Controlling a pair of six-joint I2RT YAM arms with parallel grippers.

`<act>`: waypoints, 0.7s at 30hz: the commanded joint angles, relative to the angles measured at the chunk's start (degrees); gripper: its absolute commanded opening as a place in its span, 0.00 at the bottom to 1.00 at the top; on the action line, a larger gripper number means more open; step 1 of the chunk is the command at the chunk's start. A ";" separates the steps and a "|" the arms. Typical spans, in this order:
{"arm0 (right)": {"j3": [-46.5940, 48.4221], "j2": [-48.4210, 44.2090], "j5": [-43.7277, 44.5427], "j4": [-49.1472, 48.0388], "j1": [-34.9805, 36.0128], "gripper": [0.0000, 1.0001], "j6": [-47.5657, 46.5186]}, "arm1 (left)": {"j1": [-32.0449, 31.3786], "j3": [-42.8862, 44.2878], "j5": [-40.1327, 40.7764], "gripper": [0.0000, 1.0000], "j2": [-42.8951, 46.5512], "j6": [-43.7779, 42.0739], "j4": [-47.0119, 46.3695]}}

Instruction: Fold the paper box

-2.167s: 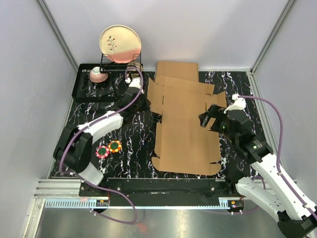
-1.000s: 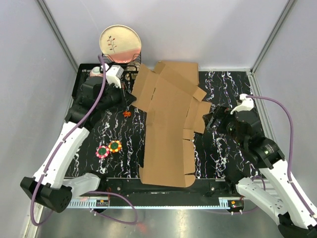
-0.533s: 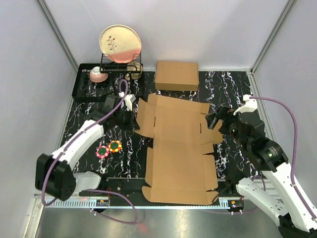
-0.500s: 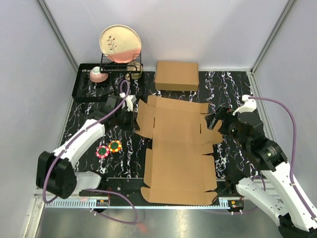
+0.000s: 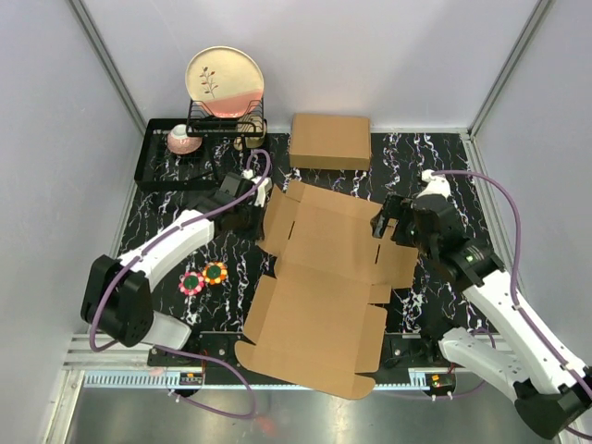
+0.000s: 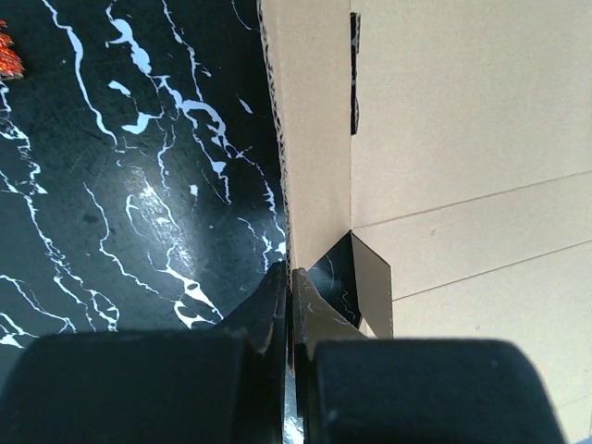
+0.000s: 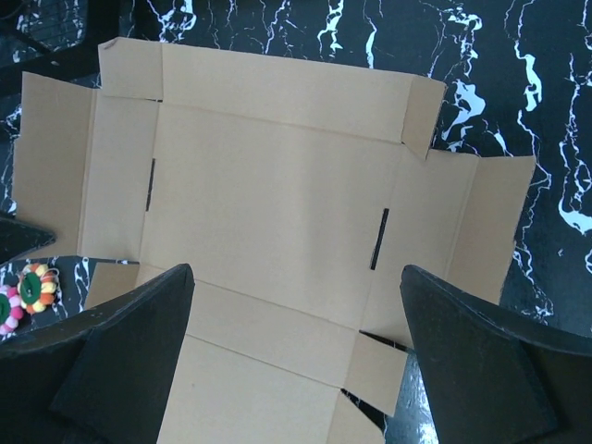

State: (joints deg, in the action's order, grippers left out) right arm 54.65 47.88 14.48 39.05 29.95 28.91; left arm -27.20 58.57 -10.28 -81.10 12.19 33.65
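The paper box (image 5: 324,268) is a flat brown cut-out sheet in the middle of the table, its near end hanging over the table's front edge. My left gripper (image 5: 263,198) is shut on the edge of the sheet's left side flap. In the left wrist view the gripper (image 6: 289,277) pinches the flap's corrugated edge, with the sheet (image 6: 444,120) to the right. My right gripper (image 5: 384,222) is open and empty, held above the sheet's right side. In the right wrist view the gripper (image 7: 296,277) is spread wide over the sheet (image 7: 268,194).
A made-up brown cardboard box (image 5: 330,141) lies at the back centre. A black dish rack (image 5: 162,171) at the back left holds a plate (image 5: 225,81) and a pink bowl (image 5: 183,141). Two colourful toys (image 5: 203,277) lie left of the sheet.
My left gripper has moved toward the table's front, shut on the sheet's left flap. The sheet's near end has swung left. My right gripper has stayed over the sheet.
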 commanded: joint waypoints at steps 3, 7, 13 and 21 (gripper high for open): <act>2.12 5.99 3.00 -6.00 0.10 1.00 -0.43 | -1.36 2.70 6.32 0.05 -0.90 -2.16 -1.13; 1.95 8.28 4.51 -11.35 0.10 1.00 -0.95 | -1.98 2.17 10.11 0.51 -0.03 -1.20 -0.69; 5.81 14.08 0.21 -15.66 0.02 1.00 -6.30 | -2.15 3.48 15.38 0.85 7.26 -0.06 -0.95; 9.42 24.97 2.21 -26.02 0.01 1.00 -9.57 | -2.07 -0.29 22.41 0.84 7.28 9.94 -7.45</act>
State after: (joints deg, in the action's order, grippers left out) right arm 61.39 68.73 14.09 21.87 29.95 22.20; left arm -29.19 59.20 5.74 -72.23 14.90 31.42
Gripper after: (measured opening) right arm 0.994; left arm 0.849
